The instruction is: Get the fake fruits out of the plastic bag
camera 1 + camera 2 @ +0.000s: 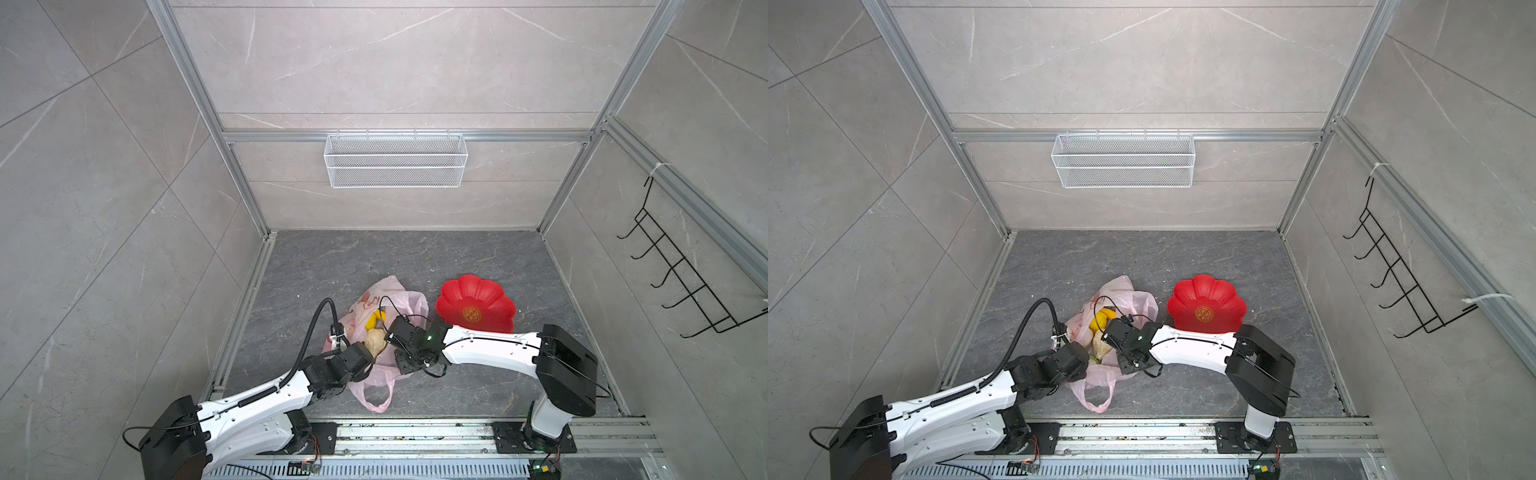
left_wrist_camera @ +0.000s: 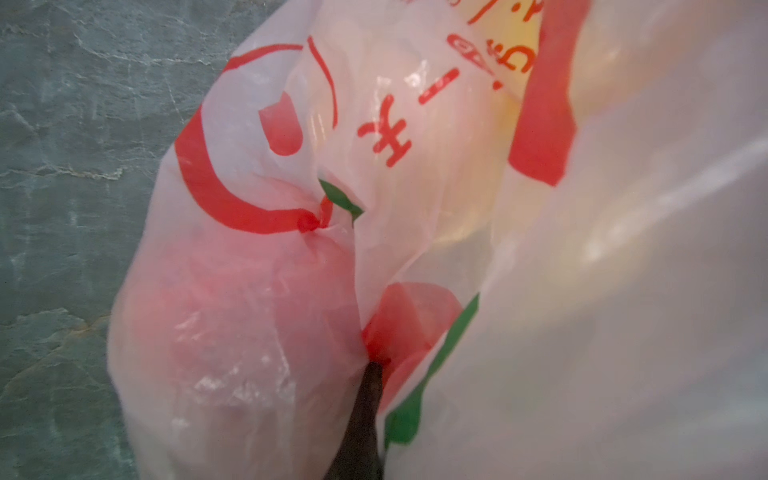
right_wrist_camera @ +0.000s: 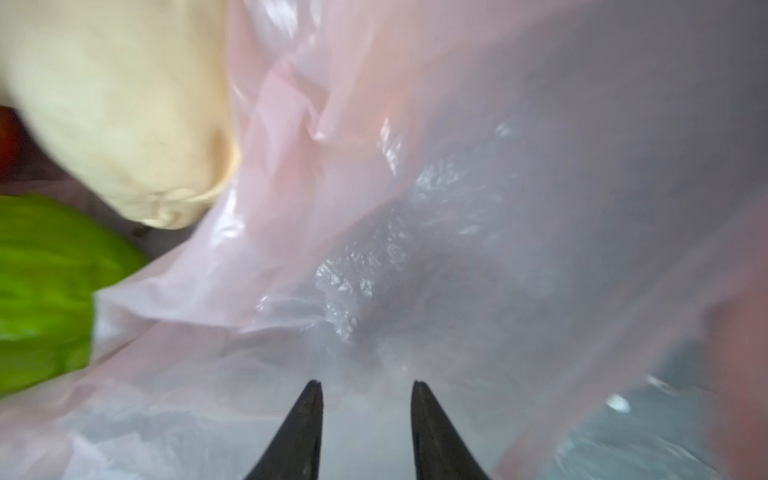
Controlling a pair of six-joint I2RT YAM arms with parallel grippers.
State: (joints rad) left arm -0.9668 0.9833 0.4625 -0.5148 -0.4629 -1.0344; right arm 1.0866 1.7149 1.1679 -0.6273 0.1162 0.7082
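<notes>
Pinching the plastic bag (image 1: 409, 301) on the worktop (image 1: 457, 257) with left end effector (image 2: 372, 368), right end effector (image 3: 366, 384) part-spread at its mouth; next, probably closing on the pale beige fruit (image 1: 375, 341) inside.

I read both top views as bright and evenly lit from above; shadows on the floor (image 1: 415, 257) are faint and soft; the frame rails (image 1: 399, 136) splay toward the picture edges. In the left wrist view the plastic bag (image 2: 291, 291) is sharp mid-frame, overexposed and blurred elsewhere; in the right wrist view the plastic bag, the pale beige fruit (image 3: 116, 124) and the green fruit (image 3: 45, 282) are smeared, with glints on the film.
</notes>
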